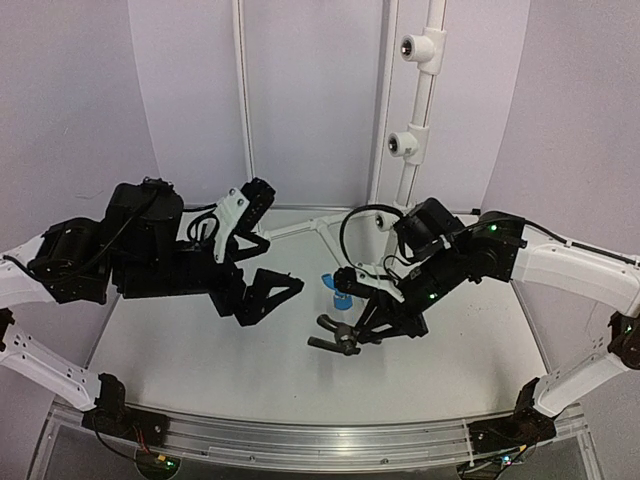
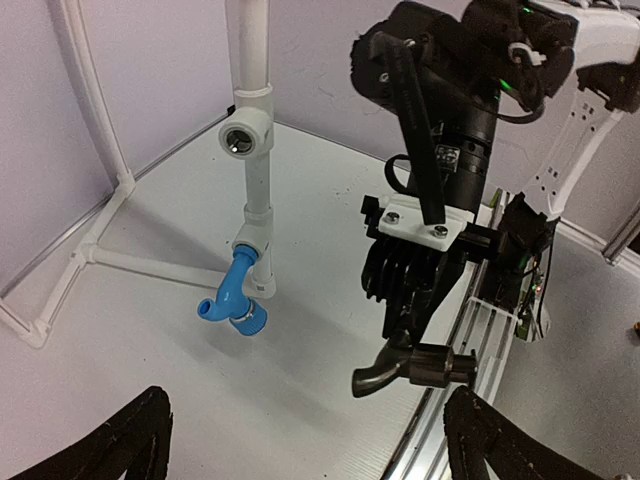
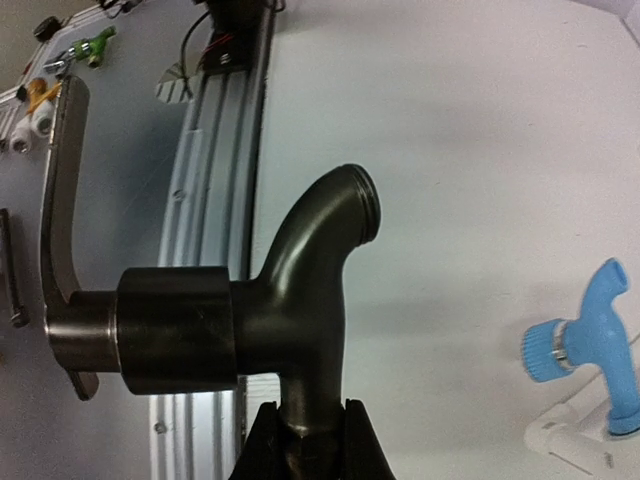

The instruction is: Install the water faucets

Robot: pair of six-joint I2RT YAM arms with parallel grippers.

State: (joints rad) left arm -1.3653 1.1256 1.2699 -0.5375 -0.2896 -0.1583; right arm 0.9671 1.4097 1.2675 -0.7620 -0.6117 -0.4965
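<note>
The black water faucet (image 3: 270,320) hangs above the table with my right gripper (image 3: 305,440) shut on its inlet stem, spout pointing away and lever to the left. From above, that faucet (image 1: 335,340) sits just below the right gripper (image 1: 362,330), near the table's middle. The blue water faucet (image 1: 340,290) is plugged into the lowest white tee (image 2: 262,262) of the upright pipe, and it also appears as a blue faucet (image 2: 235,300) in the left wrist view. My left gripper (image 1: 275,298) stands open and empty to the left of both, its fingertips (image 2: 130,440) wide apart.
The white pipe (image 1: 425,100) rises at the back with three open tee sockets (image 1: 405,143). A thin white pipe frame (image 2: 90,250) runs along the floor and back wall. An aluminium rail (image 1: 320,440) edges the table front. Small coloured fittings (image 3: 85,45) lie beyond the rail.
</note>
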